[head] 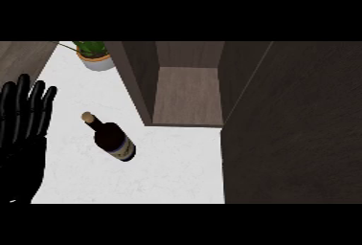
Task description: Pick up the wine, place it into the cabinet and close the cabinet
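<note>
Head view looking steeply down at a white counter (176, 177), and the wine bottle (113, 139) is standing pretty much out in the open on it, a bit left of the middle. From this angle you see the cork end pointing up and to the left, the dark glass body below it, and a pale label wrapped around the lower part. Nothing is touching it.

Left hand (25, 124) is over by the left edge of the view, black fingers straight and spread apart, pointing up. It's resting there, well apart from the bottle and holding nothing. No right hand shows anywhere in the shot.

Cabinet (187, 95) sits up and to the right of the bottle. It's open, and you can see a grey-brown wooden shelf inside with dark side walls around it. Its door (290, 134) is the big dark panel swung out along the right side of the view.

A small potted plant (96, 55) sits in the far left corner of the counter, green leaves in a pale pot, just beside the cabinet's left wall.
</note>
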